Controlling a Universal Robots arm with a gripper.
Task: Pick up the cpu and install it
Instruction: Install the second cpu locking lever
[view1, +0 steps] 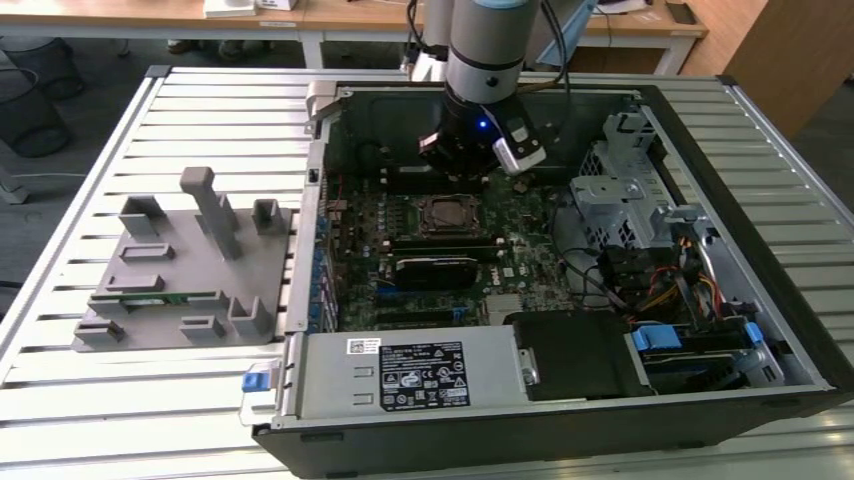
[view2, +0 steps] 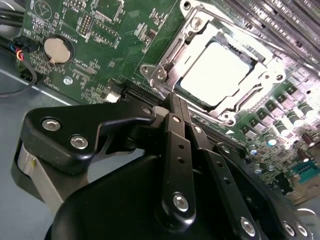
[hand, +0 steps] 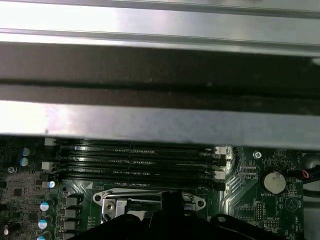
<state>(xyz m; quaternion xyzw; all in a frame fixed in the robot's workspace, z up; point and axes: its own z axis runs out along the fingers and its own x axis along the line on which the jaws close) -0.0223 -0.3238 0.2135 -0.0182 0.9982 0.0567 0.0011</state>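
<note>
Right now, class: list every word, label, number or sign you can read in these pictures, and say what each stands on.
Nothing reads clearly enough to quote.
power supply label: rows of print and symbols, too small to read.
white sticker near it: barcode-like marks, too small.
motherboard print in the second wrist view: blurred; a triangle sign shows, but its lettering is unreadable.
cpu top: glared white, no text legible.

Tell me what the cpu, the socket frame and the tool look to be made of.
cpu: metal top, seemingly; pale, smooth, glaring under the light.
Socket frame: bare silvery metal, shiny, stamped edges with screws.
Tool: black, semi-gloss links with silver fasteners; painted metal or hard plastic, unclear which.
</note>
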